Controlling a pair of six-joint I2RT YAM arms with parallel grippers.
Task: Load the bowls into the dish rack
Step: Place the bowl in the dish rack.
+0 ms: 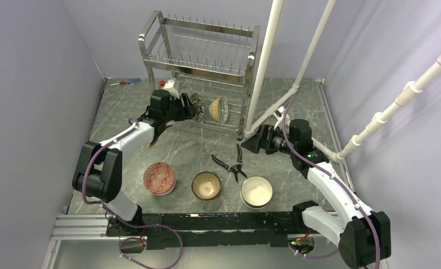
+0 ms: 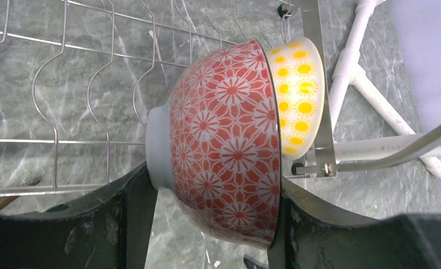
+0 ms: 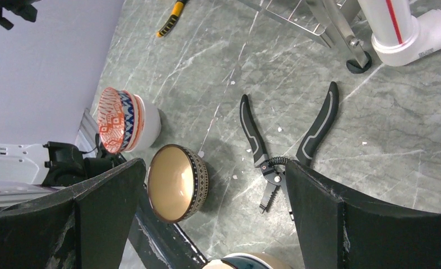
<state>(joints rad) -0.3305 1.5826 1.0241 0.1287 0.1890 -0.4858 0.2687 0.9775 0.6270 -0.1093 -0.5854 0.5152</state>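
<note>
My left gripper (image 1: pixel 190 107) is shut on a red flower-patterned bowl (image 2: pixel 223 140), holding it on edge by foot and rim at the lower tier of the steel dish rack (image 1: pixel 201 56). A white bowl with yellow dots (image 2: pixel 299 95) stands on edge in the rack just behind it, and also shows in the top view (image 1: pixel 219 109). Three bowls sit on the table near the front: a red-patterned one (image 1: pixel 159 177), a tan one (image 1: pixel 206 185) and a white one (image 1: pixel 256 191). My right gripper (image 1: pixel 256 142) is open and empty above the table, with the tan bowl (image 3: pixel 176 182) off to its front left.
Black pliers (image 1: pixel 232 162) lie open between the rack and the front bowls. White pipes (image 1: pixel 265 61) stand right of the rack. A screwdriver (image 1: pixel 125 82) lies at the back left. Rack prong wires (image 2: pixel 55 112) lie to the left of the held bowl.
</note>
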